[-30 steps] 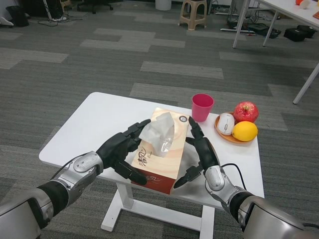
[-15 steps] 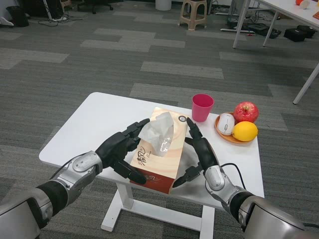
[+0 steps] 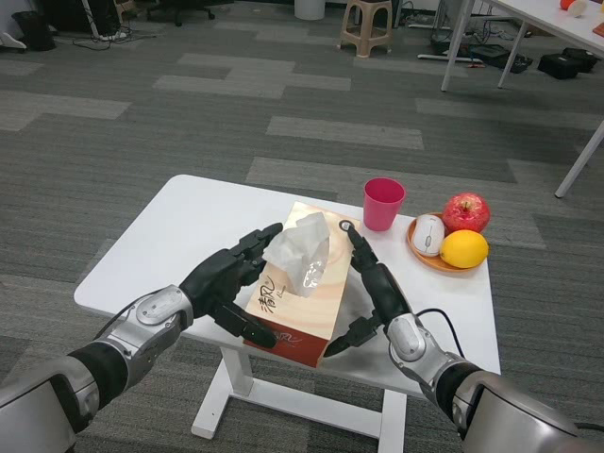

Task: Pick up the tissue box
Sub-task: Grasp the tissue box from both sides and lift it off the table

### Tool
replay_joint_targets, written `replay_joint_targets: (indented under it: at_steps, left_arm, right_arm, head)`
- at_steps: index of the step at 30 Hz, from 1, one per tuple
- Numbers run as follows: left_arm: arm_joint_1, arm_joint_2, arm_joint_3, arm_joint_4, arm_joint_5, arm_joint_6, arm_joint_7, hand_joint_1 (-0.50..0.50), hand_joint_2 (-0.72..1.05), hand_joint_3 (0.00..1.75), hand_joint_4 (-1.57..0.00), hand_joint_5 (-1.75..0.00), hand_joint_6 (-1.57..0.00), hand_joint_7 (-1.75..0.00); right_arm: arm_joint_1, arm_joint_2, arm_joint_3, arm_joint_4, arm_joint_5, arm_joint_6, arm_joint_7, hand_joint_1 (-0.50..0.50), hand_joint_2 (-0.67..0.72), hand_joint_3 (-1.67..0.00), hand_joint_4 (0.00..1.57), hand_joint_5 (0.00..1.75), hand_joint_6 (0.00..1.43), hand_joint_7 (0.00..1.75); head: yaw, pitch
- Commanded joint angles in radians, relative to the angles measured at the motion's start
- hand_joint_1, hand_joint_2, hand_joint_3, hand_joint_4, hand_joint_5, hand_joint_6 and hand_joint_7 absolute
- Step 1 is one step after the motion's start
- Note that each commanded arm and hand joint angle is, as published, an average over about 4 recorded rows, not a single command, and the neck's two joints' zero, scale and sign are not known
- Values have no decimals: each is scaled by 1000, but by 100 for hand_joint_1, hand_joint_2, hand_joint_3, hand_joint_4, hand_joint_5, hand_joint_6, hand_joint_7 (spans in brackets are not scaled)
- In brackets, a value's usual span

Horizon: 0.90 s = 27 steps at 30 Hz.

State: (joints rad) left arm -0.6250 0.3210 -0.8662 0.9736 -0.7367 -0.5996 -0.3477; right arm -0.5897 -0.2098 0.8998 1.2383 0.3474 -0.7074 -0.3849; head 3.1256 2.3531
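While it sat near the front edge of the white tabletop [image 3: 179, 226], the rectangular cardboard tissue box [image 3: 304, 293], crumpled tissue poking from its top, was clasped between both hands: left hand [image 3: 225, 283] pressed against one long side, right hand [image 3: 373, 288] against the other, fingers extended.

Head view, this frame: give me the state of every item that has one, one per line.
tissue box: on the table, a tissue sticking up, pressed between both hands
left hand: holds the box's left side
right hand: against the box's right side
pink cup: upright, untouched
plate: holds an apple, a lemon and a white mouse
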Motion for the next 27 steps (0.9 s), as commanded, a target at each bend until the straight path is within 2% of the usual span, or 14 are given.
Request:
replay_joint_targets:
  at_steps: [1, 6, 27]
  left_arm:
    - [-12, -20, -6, -16, 2, -9, -13, 50, 34, 0, 0, 0, 0, 0]
    - [-12, -20, -7, -16, 2, -9, -12, 50, 34, 0, 0, 0, 0, 0]
    - [-9, -20, -7, -16, -2, -9, -12, 50, 34, 0, 0, 0, 0, 0]
  right_arm:
    - [-9, 24, 7, -31, -1, -11, 19, -17, -16, -24, 0, 0, 0, 7]
    - [-9, 24, 7, -31, 0, -9, 31, -17, -10, -24, 0, 0, 0, 7]
    - [-9, 23, -4, -48, 1, -6, 90, -17, -10, -24, 0, 0, 0, 0]
  head:
    - [0, 0]
    - [-1, -2]
    - [6, -2]
